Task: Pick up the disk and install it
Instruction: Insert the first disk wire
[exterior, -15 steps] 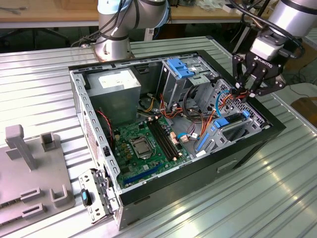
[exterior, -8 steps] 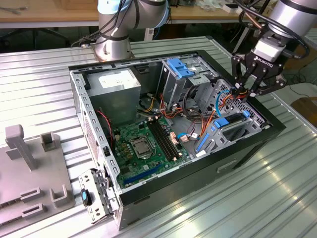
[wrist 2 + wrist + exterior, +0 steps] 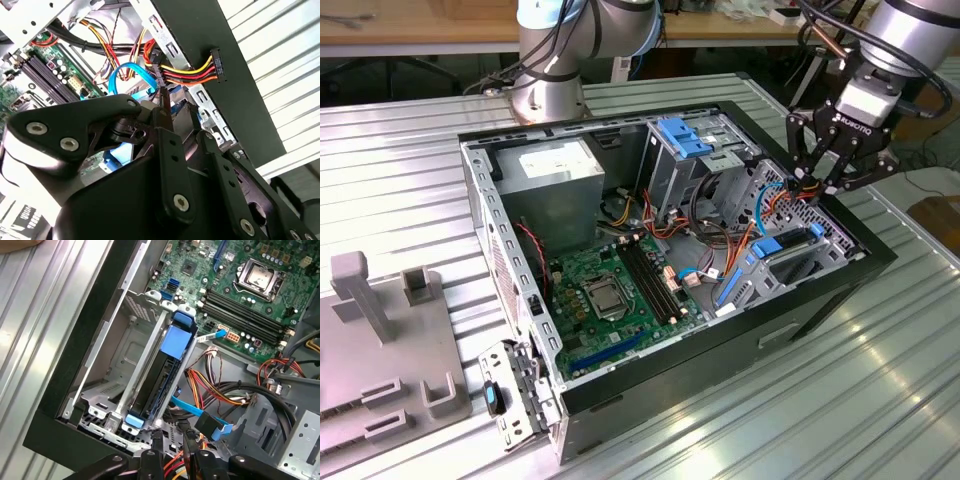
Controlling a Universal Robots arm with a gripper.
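Flat blue-railed disk (image 3: 164,379) sits edgewise in the steel cage (image 3: 134,340); tool (image 3: 172,441) by coloured wires (image 3: 212,390), whether pinching I cannot tell.

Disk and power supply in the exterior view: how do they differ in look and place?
The disk is a thin dark slab with blue rails; the power supply is a bulky light grey box. The disk sits near the gripper, towards the exterior view's right; the power supply sits towards its left. Both are inside the open computer case.

Power wires (image 3: 212,390) and a blue data cable (image 3: 190,410) crowd the corner of the case (image 3: 87,350) beside the disk (image 3: 179,340); the bay slot (image 3: 117,360) on its other side lies open.
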